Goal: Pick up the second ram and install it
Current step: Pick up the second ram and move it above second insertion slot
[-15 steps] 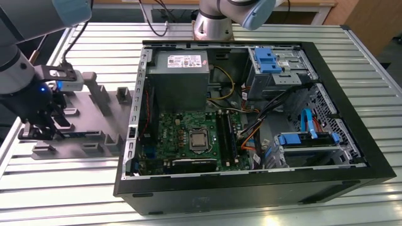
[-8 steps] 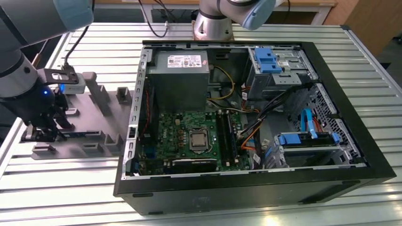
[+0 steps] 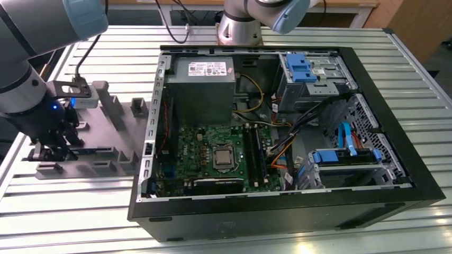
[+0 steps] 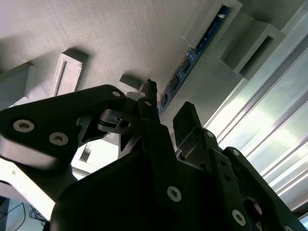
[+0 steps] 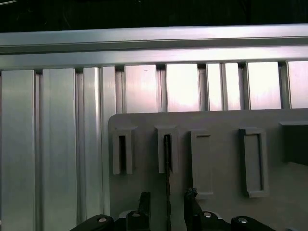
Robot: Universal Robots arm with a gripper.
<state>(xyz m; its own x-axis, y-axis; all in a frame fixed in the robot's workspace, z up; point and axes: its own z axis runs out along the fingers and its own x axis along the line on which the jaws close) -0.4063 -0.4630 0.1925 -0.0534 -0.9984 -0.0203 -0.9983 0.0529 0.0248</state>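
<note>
The second ram (image 5: 167, 168) stands on edge in a slot of the grey fixture plate (image 5: 221, 120), seen as a thin dark line in the first wrist view. In the second wrist view the second ram (image 4: 192, 57) is a dark strip with blue along it. My gripper (image 5: 167, 199) is open and straddles one end of the stick, one finger (image 5: 143, 202) on each side with a small gap to the board. In the exterior view the gripper (image 3: 53, 152) hangs low over the fixture plate (image 3: 106, 169) at the exterior view's left.
An open computer case (image 3: 282, 211) lies to the right of the fixture in the exterior view, with the motherboard (image 3: 190, 148), long black slot rails (image 3: 253, 153), power supply (image 3: 201, 84) and cables inside. Grey fixture blocks (image 3: 113, 106) stand around the gripper. The table (image 3: 71, 211) is ribbed aluminium.
</note>
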